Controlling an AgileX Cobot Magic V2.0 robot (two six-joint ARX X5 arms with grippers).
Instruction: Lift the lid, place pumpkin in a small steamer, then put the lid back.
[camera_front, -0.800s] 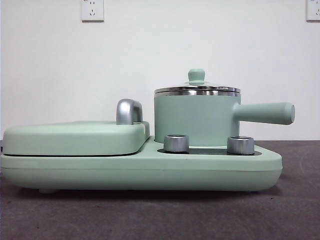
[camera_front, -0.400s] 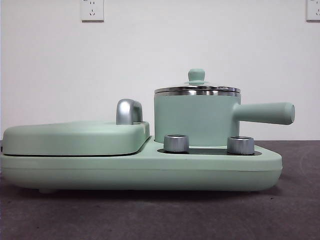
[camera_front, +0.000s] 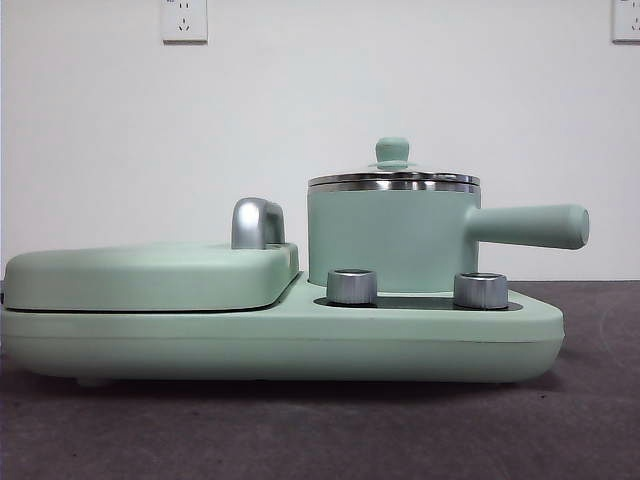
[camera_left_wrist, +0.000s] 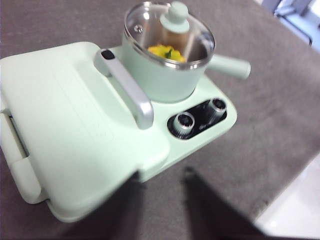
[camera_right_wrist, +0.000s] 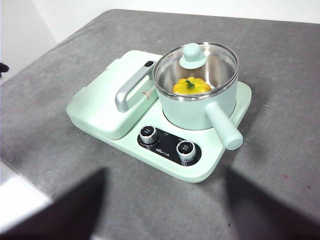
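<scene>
On the right half of the appliance base (camera_front: 300, 340) the small steamer (camera_front: 390, 240) sits with the lid (camera_front: 393, 178) seated flat on its steel rim, handle pointing right. Through the glass, the pumpkin (camera_right_wrist: 191, 86) sits inside the pot, stem up. Judging by that, all three steps look done; what's left is likely only backing both arms clear. Left gripper (camera_left_wrist: 160, 200) and right gripper (camera_right_wrist: 165, 205) both hang well above and back from the appliance, fingers partly open, holding nothing, touching nothing. Front view shows no arm at all. The rectangular cover (camera_front: 150, 275) with its steel handle (camera_front: 256, 222) is shut on the left, two silver knobs (camera_front: 352, 286) on the near edge. The table (camera_front: 590, 400) is grey. Next move, if any: retract without clipping the knob on the lid.
</scene>
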